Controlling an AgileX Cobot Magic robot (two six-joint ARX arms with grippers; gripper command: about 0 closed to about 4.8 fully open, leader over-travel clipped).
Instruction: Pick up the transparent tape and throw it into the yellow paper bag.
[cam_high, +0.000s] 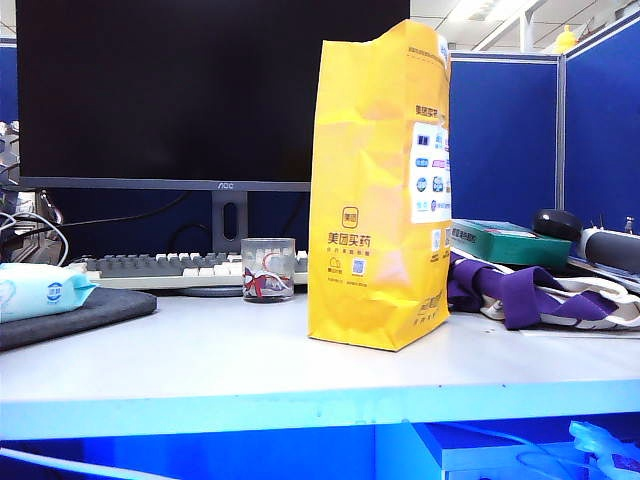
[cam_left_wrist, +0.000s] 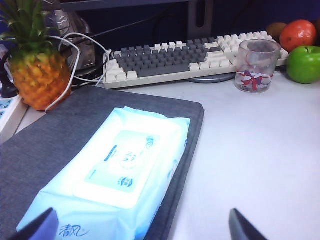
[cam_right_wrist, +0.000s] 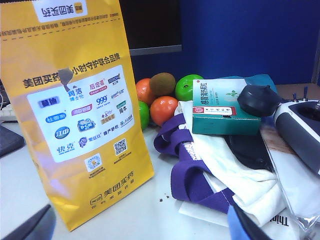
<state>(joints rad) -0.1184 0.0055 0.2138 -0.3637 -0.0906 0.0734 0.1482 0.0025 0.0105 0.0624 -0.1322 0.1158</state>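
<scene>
My left gripper (cam_left_wrist: 145, 227) hangs over the near end of the wet-wipes pack (cam_left_wrist: 112, 172), fingers spread wide, nothing between them; pack lies on the dark grey mat (cam_left_wrist: 60, 135). Glass cup (cam_left_wrist: 256, 65) with red bits sits at 1 o'clock from the pack, just in front of the keyboard (cam_left_wrist: 170, 60); green apple (cam_left_wrist: 303, 64) beside it at 3 o'clock, pineapple (cam_left_wrist: 37, 70) at 11 o'clock from the pack. My right gripper (cam_right_wrist: 142, 227) hovers low over the table, fingers also released and empty, with the yellow paper bag (cam_right_wrist: 75, 110) at its 11 o'clock, standing upright, label side facing me. At 3 o'clock from the bag: purple-and-white cloth (cam_right_wrist: 210, 170), green box (cam_right_wrist: 220, 107) on top of it, oranges and green fruit (cam_right_wrist: 162, 100) behind. In the exterior view the bag (cam_high: 380, 190) stands mid-table, cup (cam_high: 268, 270) at its 9 o'clock, monitor (cam_high: 170, 90) behind. Transparent tape: can't find it in any view, can't tell where it is
</scene>
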